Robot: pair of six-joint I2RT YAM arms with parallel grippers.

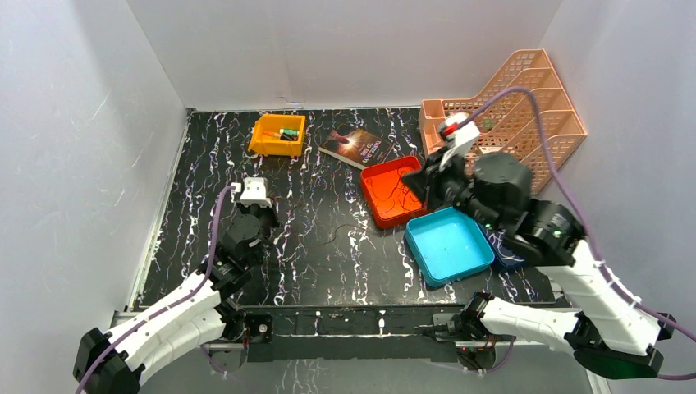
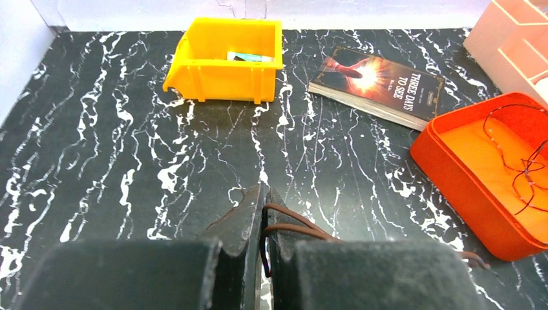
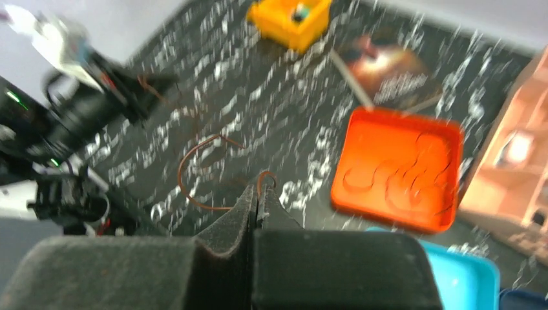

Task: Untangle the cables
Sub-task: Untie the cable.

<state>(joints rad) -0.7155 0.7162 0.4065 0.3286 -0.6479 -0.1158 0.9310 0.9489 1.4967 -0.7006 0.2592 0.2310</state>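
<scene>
A thin brown cable (image 2: 304,227) is pinched between my left gripper's (image 2: 263,194) shut fingers and trails off to the right over the black marbled table. The same kind of cable hangs in a loose loop (image 3: 194,174) in the air; a small bend of it (image 3: 265,175) sticks out of my right gripper's (image 3: 257,192) shut tips. From above, the left gripper (image 1: 261,199) is mid-left, the right gripper (image 1: 418,187) hangs at the red tray's (image 1: 373,176) right side, and the cable (image 1: 343,231) shows faintly between them. More thin dark cables (image 2: 525,169) lie curled in the red tray (image 2: 465,187).
A yellow bin (image 1: 277,134) with small items and a book (image 1: 354,146) stand at the back. A blue tray (image 1: 447,245) sits in front of the red tray, under the right arm. The peach rack (image 1: 525,107) fills the back right corner. White walls close in the table.
</scene>
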